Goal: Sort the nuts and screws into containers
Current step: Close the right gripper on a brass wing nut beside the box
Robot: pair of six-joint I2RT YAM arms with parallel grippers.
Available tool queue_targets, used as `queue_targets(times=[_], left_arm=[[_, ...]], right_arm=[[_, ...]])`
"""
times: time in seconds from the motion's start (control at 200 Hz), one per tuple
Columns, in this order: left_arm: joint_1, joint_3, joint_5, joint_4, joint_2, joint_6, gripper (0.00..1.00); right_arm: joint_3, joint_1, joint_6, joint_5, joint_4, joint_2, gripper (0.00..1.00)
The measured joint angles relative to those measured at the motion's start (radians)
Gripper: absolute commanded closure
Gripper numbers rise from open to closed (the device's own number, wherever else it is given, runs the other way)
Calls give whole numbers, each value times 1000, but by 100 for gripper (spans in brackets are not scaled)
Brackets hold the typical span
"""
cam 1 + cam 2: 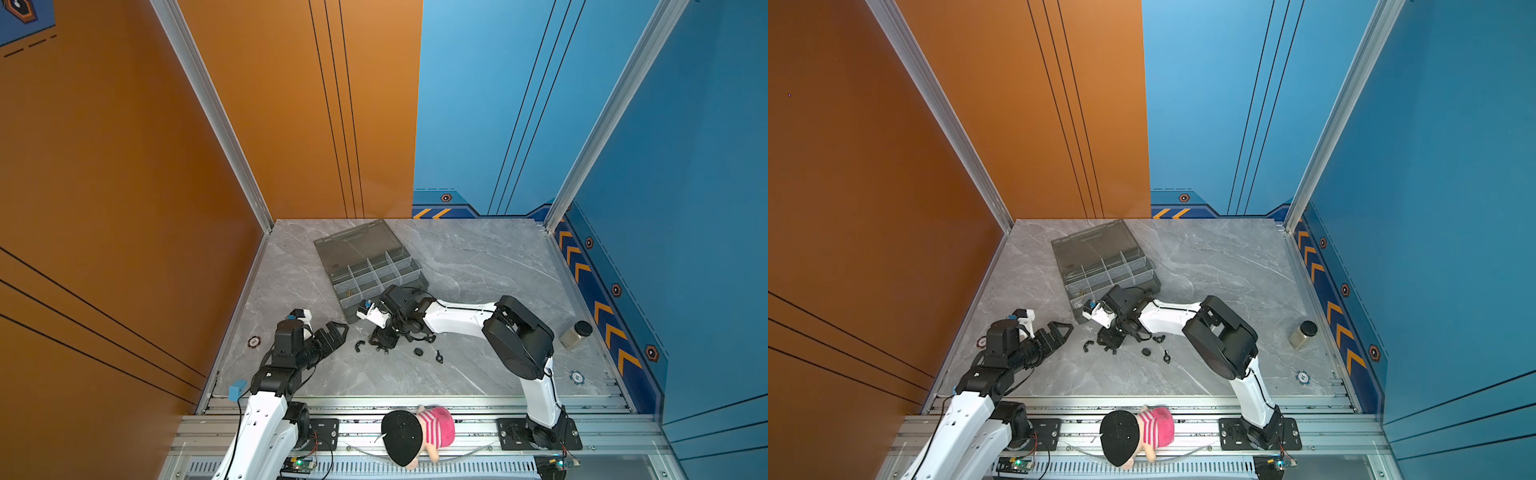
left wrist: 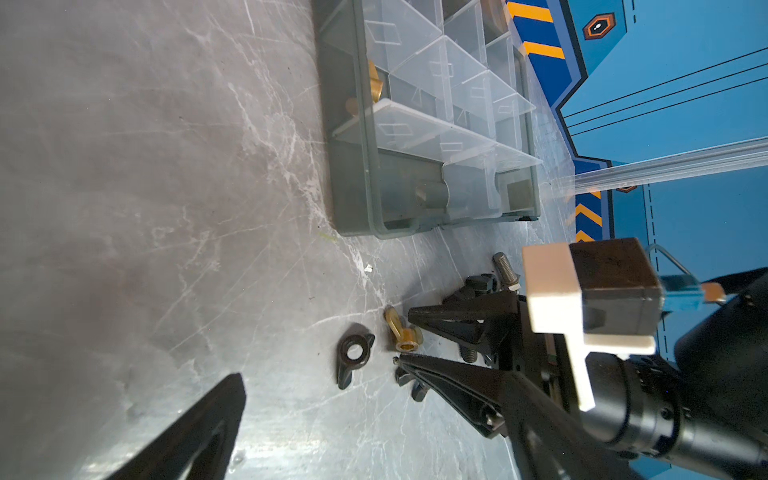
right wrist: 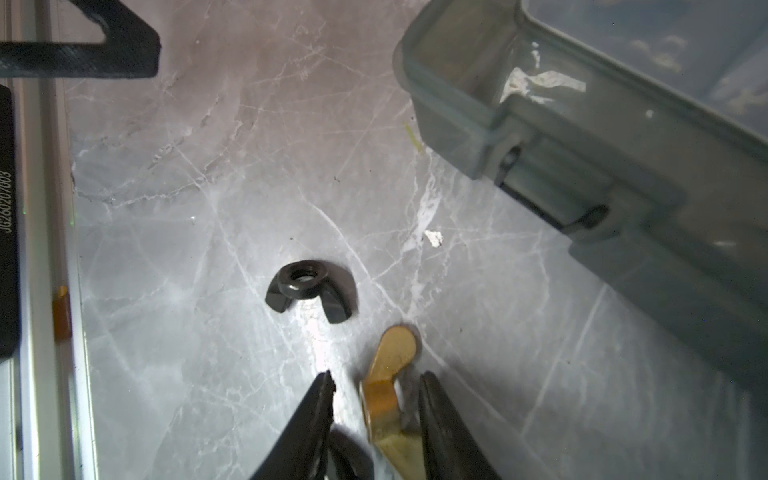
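My right gripper (image 3: 378, 378) is down at the marble table, open, with its jaws on either side of a brass wing nut (image 3: 390, 365); a gap shows on one side. In the left wrist view the same nut (image 2: 401, 330) sits between the right gripper's fingertips (image 2: 409, 311). A black wing nut (image 3: 309, 289) lies loose just ahead of it. A silver bolt (image 2: 505, 268) and black bolts (image 2: 478, 284) lie behind the right gripper. The organiser case (image 1: 374, 270) stands open, with a brass wing nut (image 2: 376, 85) in one cell. My left gripper (image 1: 338, 330) hovers wide open and empty to the left.
More black pieces (image 1: 419, 352) and a black wing nut (image 1: 439, 356) lie right of the right gripper. A glass jar with a black lid (image 1: 575, 334) stands near the right wall. A plush doll (image 1: 415, 432) lies on the front rail. Walls enclose the table on three sides.
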Motion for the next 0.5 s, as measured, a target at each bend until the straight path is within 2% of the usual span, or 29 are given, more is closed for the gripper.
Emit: queue_targets(times=[0.35, 0.501], left_arm=[[0, 0, 0, -1, -14, 0, 2], [0, 0, 0, -3, -21, 0, 2]], right_arm=[[0, 0, 0, -15, -13, 4, 71], [10, 0, 0, -22, -12, 22, 77]])
